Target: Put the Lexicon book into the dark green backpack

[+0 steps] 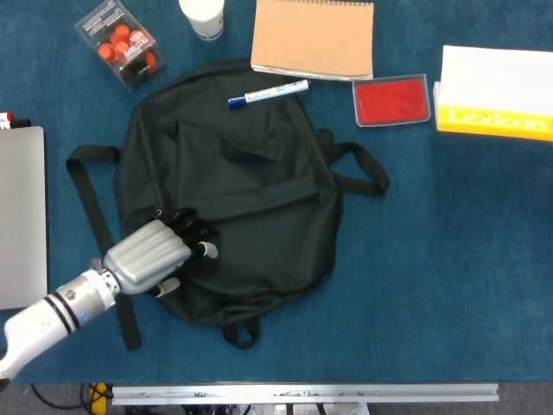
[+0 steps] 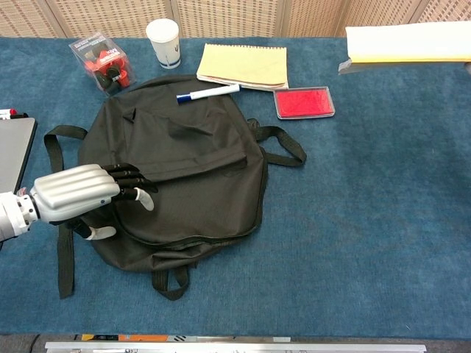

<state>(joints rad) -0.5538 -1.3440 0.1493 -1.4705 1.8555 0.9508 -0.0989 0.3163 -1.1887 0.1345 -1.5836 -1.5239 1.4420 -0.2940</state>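
The dark green backpack (image 1: pixel 251 199) lies flat in the middle of the blue table, front side up; no open zip shows. My left hand (image 1: pixel 155 255) rests over its lower left part, fingers (image 1: pixel 186 226) stretched out onto the fabric with nothing in them. The chest view has the same left hand (image 2: pixel 77 193) on the backpack (image 2: pixel 191 169). The white and yellow Lexicon book (image 1: pixel 494 95) is at the far right, cut by the frame edge. In the chest view the Lexicon book (image 2: pixel 408 43) hovers above the table. My right hand is outside both views.
A blue and white marker (image 1: pixel 268 92) lies on the backpack's top edge. Behind it are a tan spiral notebook (image 1: pixel 314 39), a red case (image 1: pixel 391 100), a white cup (image 1: pixel 203 15) and a clear box of orange pieces (image 1: pixel 121 43). A grey laptop (image 1: pixel 22 216) sits at the left.
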